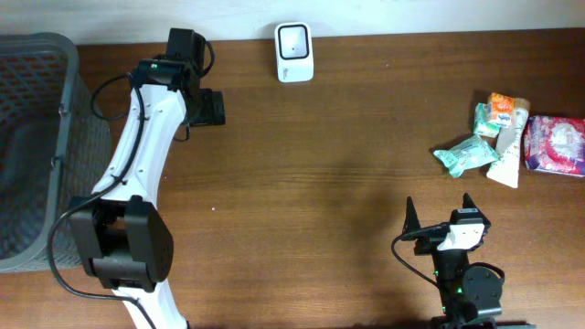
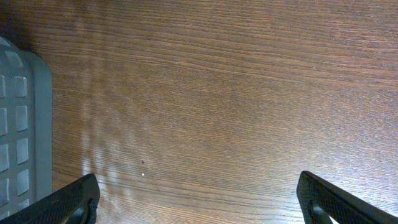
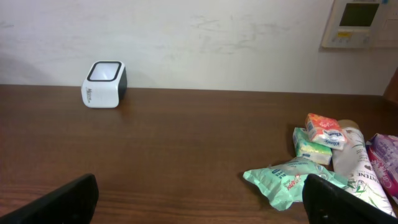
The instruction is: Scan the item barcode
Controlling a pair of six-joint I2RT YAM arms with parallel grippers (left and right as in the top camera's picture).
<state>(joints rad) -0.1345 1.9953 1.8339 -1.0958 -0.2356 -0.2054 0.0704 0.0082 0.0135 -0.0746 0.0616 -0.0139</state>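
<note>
Scanner (image 1: 294,52) stands at the far edge of the counter (image 1: 311,183), up against the wall, white body with a dark-framed window on top. Nothing touches it.

Items lie in a loose cluster at the counter's right end, well apart from the scanner:
- green packet (image 1: 464,153), nearest the middle, crumpled and lying flat
- white tube (image 1: 508,151), just beside the green packet; the two look to be touching
- orange packet (image 1: 500,110), resting on a pale green pack (image 1: 483,119) at the far side of the cluster
- pink packet (image 1: 555,144), rightmost, against the tube

No barcode is readable in any view.

Right hand (image 1: 439,210) is at the near edge, released, fingers spread wide and gripping nothing. It points toward the wall. In the right wrist view the green packet sits just ahead of its right finger, not touching it.

Left hand (image 2: 196,186) is released too, fingers wide with only bare wood between them. It hangs over the far left part of the counter, between the scanner and the grey basket (image 1: 37,100), whose mesh wall shows at the left edge of the left wrist view. It is far from every item.

Wall panel (image 3: 357,22) with a small screen is mounted on the wall above the item end.
</note>
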